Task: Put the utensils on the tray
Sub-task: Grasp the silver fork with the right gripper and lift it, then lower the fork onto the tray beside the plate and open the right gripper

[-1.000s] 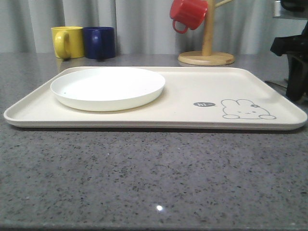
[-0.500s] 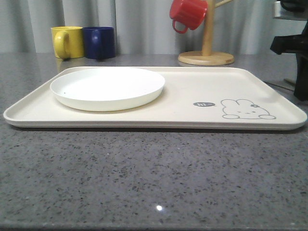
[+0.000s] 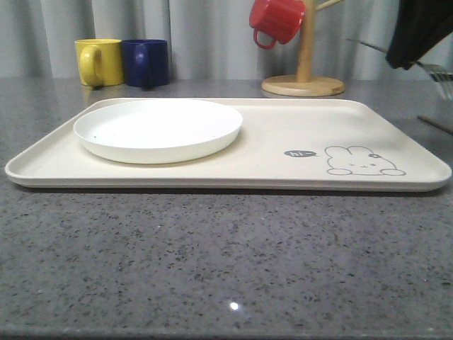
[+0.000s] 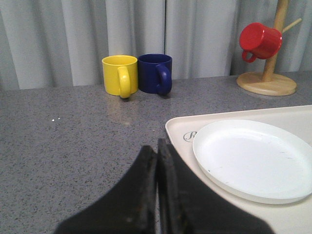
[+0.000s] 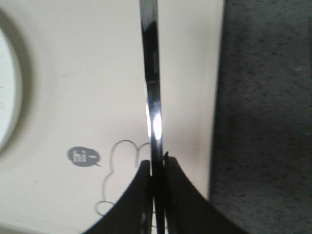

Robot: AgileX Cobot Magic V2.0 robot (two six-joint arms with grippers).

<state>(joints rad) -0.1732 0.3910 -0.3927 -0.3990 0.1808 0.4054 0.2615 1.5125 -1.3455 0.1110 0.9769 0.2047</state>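
My right gripper [image 3: 409, 60] hangs high at the far right, above the right end of the cream tray [image 3: 283, 173]. It is shut on a silver fork [image 3: 442, 76], whose tines stick out to the right. In the right wrist view the fork's shiny handle [image 5: 151, 83] runs straight out from between the fingers [image 5: 157, 168], over the tray's bunny drawing [image 5: 119, 165]. The left gripper [image 4: 157, 148] is shut with nothing in it, over the table beside the tray's corner [image 4: 178, 127]. A thin metal piece [image 3: 435, 123] lies on the table right of the tray.
A round white plate [image 3: 158, 128] sits on the tray's left half. Behind the tray stand a yellow mug [image 3: 98, 61] and a blue mug [image 3: 146, 62]. A wooden mug tree [image 3: 304, 71] with a red mug [image 3: 277, 20] stands at the back right.
The right gripper has risen from table height at the far right edge to high over the tray's right end, and the fork now shows in it.
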